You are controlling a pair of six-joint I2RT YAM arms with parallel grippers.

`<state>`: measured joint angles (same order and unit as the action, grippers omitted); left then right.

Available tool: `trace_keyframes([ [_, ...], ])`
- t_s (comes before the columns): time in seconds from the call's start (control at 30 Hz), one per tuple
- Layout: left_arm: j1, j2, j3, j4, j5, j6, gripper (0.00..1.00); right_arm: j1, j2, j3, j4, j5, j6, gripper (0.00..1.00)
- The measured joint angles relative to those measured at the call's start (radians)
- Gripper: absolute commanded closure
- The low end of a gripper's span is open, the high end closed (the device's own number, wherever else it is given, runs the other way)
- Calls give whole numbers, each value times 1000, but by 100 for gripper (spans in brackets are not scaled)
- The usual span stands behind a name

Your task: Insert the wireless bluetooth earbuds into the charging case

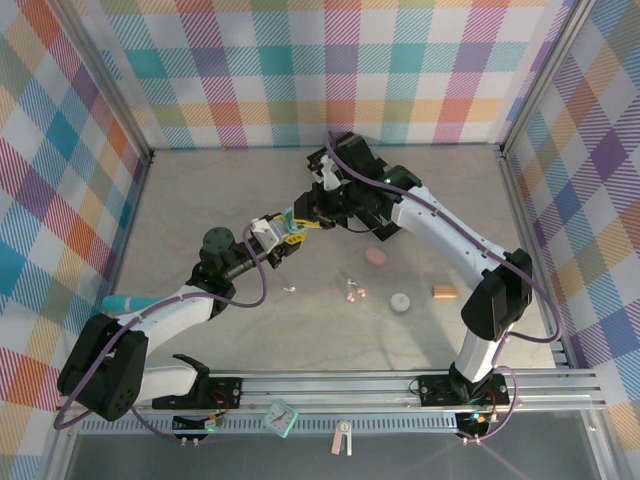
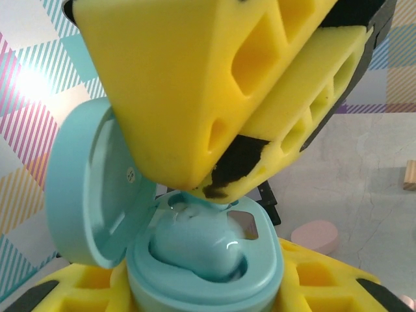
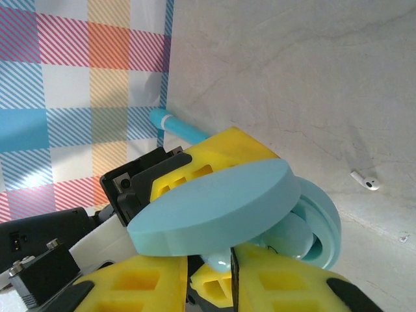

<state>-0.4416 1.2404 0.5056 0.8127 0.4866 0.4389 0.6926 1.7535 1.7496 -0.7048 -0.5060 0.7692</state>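
A: From the top, where is the charging case [image 1: 286,228] seen?
B: Above the table [image 1: 200,210], gripped open-lidded in the left jaws. The right jaws are set at its mouth (loose earbuds [image 1: 352,291] are left on the table).
A: Left wrist?
B: A pale blue earbud [image 2: 195,244] is seen in its well.
A: Right wrist?
B: That earbud is just beyond the narrow right jaws.

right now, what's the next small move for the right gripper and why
Probably ease the right gripper straight down a touch: it seems to be opening just off a pale blue plastic earbud at the mouth of the open pale blue oval charging case, which the left gripper holds.
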Motion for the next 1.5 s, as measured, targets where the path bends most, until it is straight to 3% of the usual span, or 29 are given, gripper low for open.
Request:
trace_keyframes([
  [0.37, 5, 0, 0, 1, 3, -6, 68, 0, -7, -1, 5, 13, -9, 66],
  [0.7, 24, 3, 0, 62, 31, -50, 68, 0, -132, -135, 107, 7, -53, 59],
  [1.23, 24, 3, 0, 62, 48, -66, 68, 0, -223, -224, 159, 138, -109, 62],
  [1.5, 25, 3, 2, 61, 47, -85, 68, 1, -225, -282, 165, 148, -140, 70],
])
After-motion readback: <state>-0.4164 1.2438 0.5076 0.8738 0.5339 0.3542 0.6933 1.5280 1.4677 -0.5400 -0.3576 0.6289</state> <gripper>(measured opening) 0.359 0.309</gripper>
